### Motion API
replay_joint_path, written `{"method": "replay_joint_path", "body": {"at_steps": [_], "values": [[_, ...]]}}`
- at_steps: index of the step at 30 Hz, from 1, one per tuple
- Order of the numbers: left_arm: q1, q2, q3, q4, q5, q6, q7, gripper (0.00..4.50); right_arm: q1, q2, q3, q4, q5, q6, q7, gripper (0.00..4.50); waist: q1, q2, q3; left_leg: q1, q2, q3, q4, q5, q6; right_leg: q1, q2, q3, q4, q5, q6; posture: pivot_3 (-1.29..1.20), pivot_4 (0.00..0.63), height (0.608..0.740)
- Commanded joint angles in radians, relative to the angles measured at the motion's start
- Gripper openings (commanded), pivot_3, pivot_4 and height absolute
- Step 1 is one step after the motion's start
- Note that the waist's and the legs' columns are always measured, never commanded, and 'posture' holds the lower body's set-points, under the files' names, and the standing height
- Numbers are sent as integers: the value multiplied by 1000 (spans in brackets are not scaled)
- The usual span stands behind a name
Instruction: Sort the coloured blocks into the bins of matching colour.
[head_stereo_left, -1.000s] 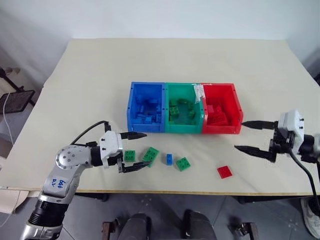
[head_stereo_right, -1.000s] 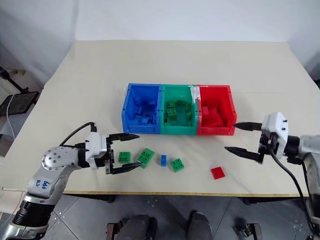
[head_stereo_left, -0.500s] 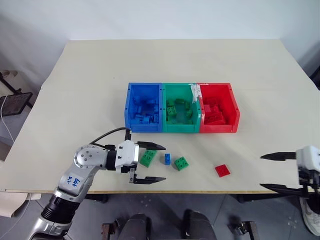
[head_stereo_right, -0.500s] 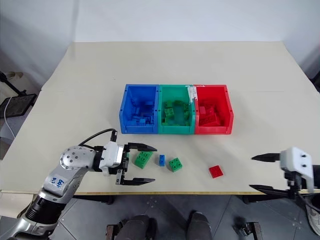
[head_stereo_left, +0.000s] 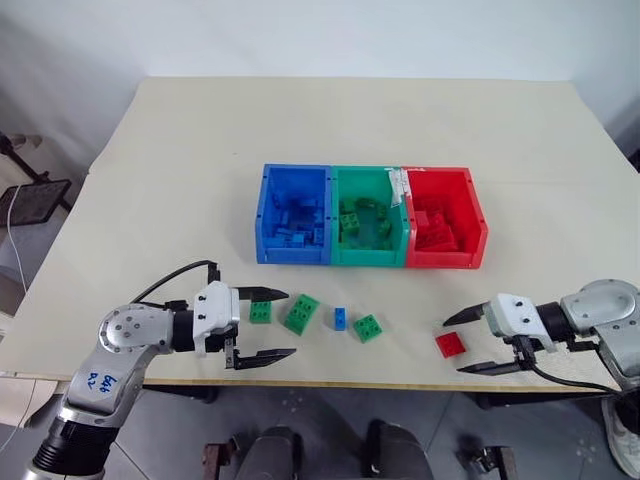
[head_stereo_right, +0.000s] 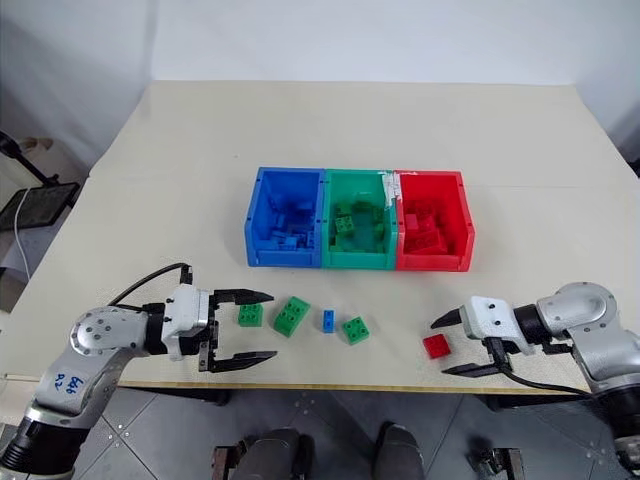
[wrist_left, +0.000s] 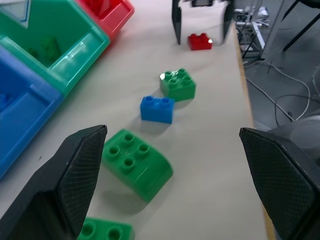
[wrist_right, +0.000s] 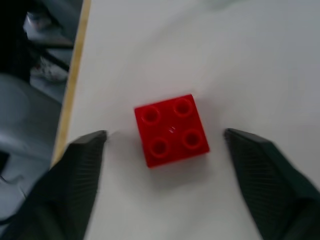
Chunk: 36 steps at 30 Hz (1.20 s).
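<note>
Left eye view: blue bin (head_stereo_left: 291, 228), green bin (head_stereo_left: 368, 230) and red bin (head_stereo_left: 444, 231) joined in a row mid-surface (head_stereo_left: 200, 150), each holding bricks of its colour. Loose near the front edge: small green brick (head_stereo_left: 260, 312), larger green brick (head_stereo_left: 300, 313), blue brick (head_stereo_left: 340, 319), green brick (head_stereo_left: 367, 327), red brick (head_stereo_left: 450, 344). Left gripper (head_stereo_left: 270, 325) jaws wide apart, beside the small green brick. Right gripper (head_stereo_left: 462, 343) jaws apart, straddling the red brick.

Left wrist view: jaws apart, green and blue bricks lying between them.

Right wrist view: red brick (wrist_right: 171, 129) between the apart fingers (wrist_right: 80, 170), not touching them.
</note>
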Motion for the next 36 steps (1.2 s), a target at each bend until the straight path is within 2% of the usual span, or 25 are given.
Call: {"method": "replay_joint_path", "body": {"at_steps": [1, 4, 5, 7, 11, 15, 18, 21, 24, 28, 31, 36], "values": [[7, 0, 23, -53, -21, 14, 23, 4500, 15, 4, 16, 35, -4, -12, 23, 2556, 0, 0, 0, 0, 0, 0, 0, 0, 0, 0, 0, 0, 0, 0, 0, 0, 150, 740], [4, -5, 17, -58, -20, 17, 27, 4500, 26, 8, 2, 27, 17, -2, 4, 1577, -1, -1, 0, 0, 0, 0, 1, 0, 0, 1, 0, 0, 0, 0, 0, 0, 150, 740], [2, -8, 13, -57, -18, 17, 28, 4500, 31, 12, -9, 23, 27, 6, -10, 1394, -1, -1, 0, 0, 0, 0, 1, 0, 0, 1, 0, 0, 0, 0, 0, 0, 150, 740], [-8, -17, 6, -50, -14, 13, 30, 4500, 42, 22, -37, 5, 51, 35, -43, 1395, -2, -1, 0, 0, 0, 0, 1, 0, 0, 1, 0, 0, 1, 0, 0, 0, 150, 740], [-44, -48, 10, -25, -19, 25, 58, 4500, 24, 84, -153, -83, 213, 240, -161, 1395, -3, 0, 0, 0, 1, 0, 1, 0, 0, 0, 0, 0, 1, 0, 0, 0, 150, 740], [-68, -67, 37, -6, -25, 38, 89, 4500, -87, 114, -259, -124, 326, 434, -310, 1395, -4, 0, 0, 0, 0, -1, 2, 0, 0, -1, 0, 2, 2, 0, 0, 0, 150, 740], [-71, -74, 60, 17, -25, 33, 110, 4500, -246, 135, -266, -41, 288, 498, -428, 1395, -6, 0, 0, 0, 1, -2, 2, 0, 0, -2, 0, 2, 2, 0, 0, 0, 150, 740], [-62, -76, 78, 36, -13, 15, 120, 4500, -381, 150, -211, 98, 186, 460, -475, 1395, -6, 0, 0, 0, 0, 0, 2, 0, -1, -2, 0, 2, 2, 0, 0, 0, 150, 740], [-36, -65, 106, 43, -7, -1, 125, 4500, -464, 185, -191, 234, 127, 411, -511, 1395, -5, 0, 0, -1, 0, 0, 1, 0, -1, -2, 1, 0, 2, 0, 0, 0, 150, 740], [-28, -62, 112, 45, -6, -9, 125, 4500, -498, 203, -194, 292, 107, 388, -511, 1395, -4, 0, 0, -3, 0, -1, 1, -1, 0, -3, 0, -1, 2, 0, 0, 0, 150, 740], [-11, -43, 144, 57, 0, -19, 131, 4500, -480, 225, -204, 283, 117, 317, -476, 2483, -10, 0, 0, -4, 0, 0, 1, -1, 0, -3, 0, -1, 2, 0, 0, 0, 150, 740], [-9, -32, 152, 80, 7, -36, 125, 4500, -356, 175, -252, 175, 188, 317, -346, 4281, -8, 0, 0, -3, 0, 0, 0, -1, 0, -3, 0, -1, 2, 0, 0, 0, 150, 740]]}}
